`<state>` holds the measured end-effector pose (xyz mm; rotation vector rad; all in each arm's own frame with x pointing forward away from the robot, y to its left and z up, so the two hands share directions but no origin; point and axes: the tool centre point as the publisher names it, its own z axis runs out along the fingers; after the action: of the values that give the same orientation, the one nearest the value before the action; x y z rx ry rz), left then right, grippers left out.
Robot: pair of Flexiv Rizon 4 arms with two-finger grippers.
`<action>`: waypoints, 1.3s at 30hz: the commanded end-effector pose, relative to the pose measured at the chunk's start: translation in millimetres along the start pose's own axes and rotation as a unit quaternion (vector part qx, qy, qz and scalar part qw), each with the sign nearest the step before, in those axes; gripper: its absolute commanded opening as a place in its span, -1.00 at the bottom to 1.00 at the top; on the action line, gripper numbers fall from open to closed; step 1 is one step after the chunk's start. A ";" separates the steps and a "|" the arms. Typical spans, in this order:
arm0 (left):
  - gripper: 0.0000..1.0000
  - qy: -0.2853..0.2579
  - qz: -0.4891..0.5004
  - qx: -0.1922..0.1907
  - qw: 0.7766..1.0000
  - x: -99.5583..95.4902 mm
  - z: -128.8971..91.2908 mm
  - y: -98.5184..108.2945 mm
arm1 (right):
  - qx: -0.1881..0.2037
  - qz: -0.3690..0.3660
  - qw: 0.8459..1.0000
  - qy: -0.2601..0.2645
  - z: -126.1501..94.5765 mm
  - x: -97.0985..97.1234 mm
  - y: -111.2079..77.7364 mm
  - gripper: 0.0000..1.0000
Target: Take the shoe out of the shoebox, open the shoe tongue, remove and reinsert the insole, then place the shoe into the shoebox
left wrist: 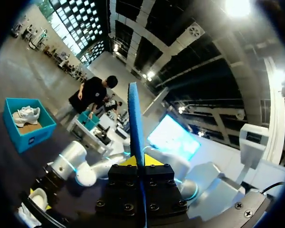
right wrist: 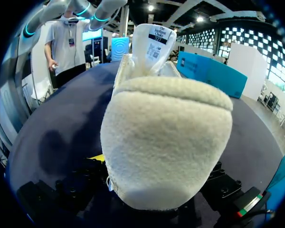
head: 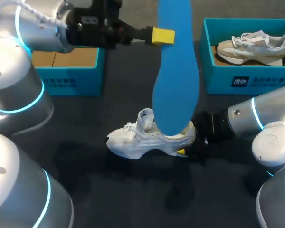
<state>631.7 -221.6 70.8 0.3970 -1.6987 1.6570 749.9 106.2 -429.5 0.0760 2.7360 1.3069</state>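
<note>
The left arm [head: 35,28] is coming in from the table's far left corner, and the left end effector [head: 165,36] is sitting high above the far edge. It is clamping the blue insole [head: 175,80] near one end. The left wrist view is showing the insole [left wrist: 135,123] edge-on, running straight up out of the closed fingers [left wrist: 154,160]. In the head view the insole is hanging with its lower end at the heel opening of the white shoe [head: 149,137]. Whether it is touching the shoe's collar or just hovering in front of it I cannot tell.

The shoe is sitting upright on its sole in the middle of the dark table [head: 133,194], with its toe pointing towards the left edge and its heel towards the right edge. Its tongue [head: 145,118] is standing pulled up and forward.

The right arm [head: 256,118] is coming in from the right edge, and the right end effector [head: 195,142] is sitting right at the shoe's heel. In the right wrist view the pale fuzzy heel [right wrist: 166,152] is filling the space just ahead of the end effector. Whether it is gripping the heel or only resting against it I cannot tell.

The left shoebox [head: 71,80], teal with a brown cardboard floor showing, is standing at the far left corner. The right shoebox [head: 242,80] is standing at the far right corner and is holding a second shoe [head: 251,47].
</note>
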 end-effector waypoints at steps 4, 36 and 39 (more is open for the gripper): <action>-1.00 0.024 -0.031 0.000 0.999 17.2 -9.4 -5.5 | 0.002 0.000 1.000 -0.001 1.6 0.9 -0.2 -1.00; -1.00 0.028 -0.057 0.016 0.998 28.4 19.3 25.3 | 0.002 0.000 1.000 -0.001 1.6 0.9 -0.2 -1.00; -1.00 0.028 -0.057 0.016 0.998 28.4 19.3 25.3 | 0.002 0.000 1.000 -0.001 1.6 0.9 -0.2 -1.00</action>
<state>589.9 -229.0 73.1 0.4508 -1.5817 1.5994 749.9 106.2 -429.5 0.0759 2.7360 1.3068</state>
